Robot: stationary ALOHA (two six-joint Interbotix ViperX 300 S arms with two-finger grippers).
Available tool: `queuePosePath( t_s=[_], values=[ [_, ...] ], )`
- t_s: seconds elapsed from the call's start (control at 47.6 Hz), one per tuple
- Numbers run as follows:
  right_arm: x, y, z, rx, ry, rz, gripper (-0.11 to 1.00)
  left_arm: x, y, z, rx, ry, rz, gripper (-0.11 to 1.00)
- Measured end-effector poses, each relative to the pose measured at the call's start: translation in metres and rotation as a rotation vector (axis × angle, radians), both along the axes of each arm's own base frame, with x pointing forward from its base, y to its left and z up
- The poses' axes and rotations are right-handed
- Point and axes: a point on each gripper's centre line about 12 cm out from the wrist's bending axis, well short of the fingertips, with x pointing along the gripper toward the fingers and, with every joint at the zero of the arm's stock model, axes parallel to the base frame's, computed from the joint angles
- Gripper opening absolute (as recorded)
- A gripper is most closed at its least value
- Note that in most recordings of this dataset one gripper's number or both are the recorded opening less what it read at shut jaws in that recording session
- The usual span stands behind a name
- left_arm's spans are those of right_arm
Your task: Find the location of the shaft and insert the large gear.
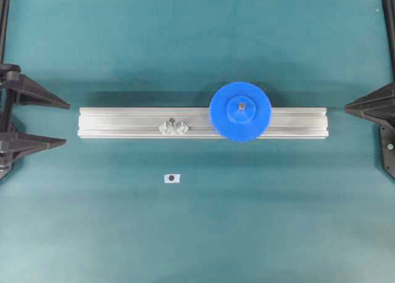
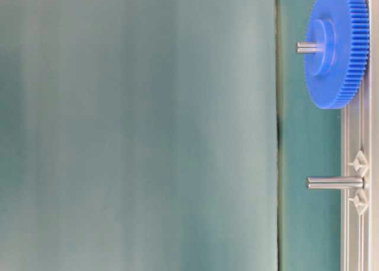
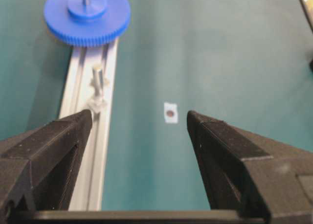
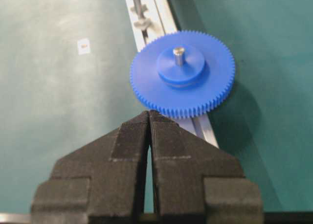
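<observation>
Mat lies all round the rail (image 1: 123,123); only the large gear (image 1: 240,111) and twin pin (image 1: 172,120) stand up.

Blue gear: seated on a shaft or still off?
On. The large gear lies flat across the rail, with a metal pin poking up through its hub. The other pin stands bare.

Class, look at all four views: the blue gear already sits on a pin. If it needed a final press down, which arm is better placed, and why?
Probably the right. The right gripper is shut, some way off the large gear; the left gripper is open, farther back near the rail end.
</observation>
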Motion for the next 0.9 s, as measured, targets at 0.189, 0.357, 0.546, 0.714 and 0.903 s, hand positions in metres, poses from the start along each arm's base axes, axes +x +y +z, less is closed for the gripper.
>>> queuePosePath(
  t_s=[0.189, 0.357, 0.546, 0.714, 0.903],
  values=[
    [0.001, 0.000, -0.001, -0.002, -0.017, 0.000, 0.05, -0.003, 0.000, -0.003, -0.002, -0.003, 0.000, 0.80],
    [0.001, 0.000, -0.004, -0.007, -0.058, -0.001, 0.05, -0.005, 0.000, -0.010, -0.001, 0.009, 0.000, 0.80],
    [-0.001, 0.000, -0.016, -0.007, -0.059, -0.001, 0.05, -0.015, 0.000, -0.018, -0.003, -0.025, 0.000, 0.80],
    [-0.004, 0.000, -0.026, -0.009, -0.075, -0.002, 0.05, -0.024, 0.000, -0.031, -0.013, -0.051, 0.001, 0.80],
    [-0.006, 0.001, -0.034, -0.011, -0.102, -0.002, 0.05, -0.027, 0.000, -0.038, -0.021, -0.080, 0.001, 0.80]
  ],
)
